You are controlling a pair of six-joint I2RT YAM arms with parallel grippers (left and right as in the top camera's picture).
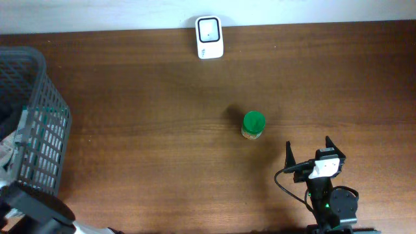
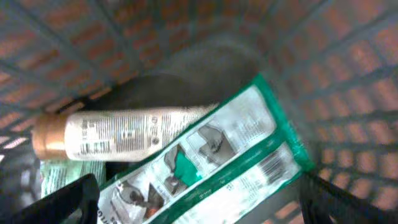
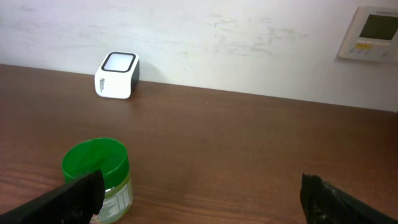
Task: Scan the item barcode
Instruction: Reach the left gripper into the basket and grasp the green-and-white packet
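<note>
Green-lidded small clear jar: upright on the brown wooden table, right of centre in the overhead frame; nothing holds it.
White box scanner with dark window: top centre of the overhead frame, at the table's far edge, well apart from the jar.
Right gripper: lower right of the overhead frame, jaws spread wide, empty, near the jar without touching it.
Left gripper: jaws spread wide, empty, over the inside of the grey plastic mesh basket at the left edge.
Basket contents: white bottle with copper cap lying partly under a green-and-white flat packet; view blurred, the packet's printed bars appear to be a barcode.
</note>
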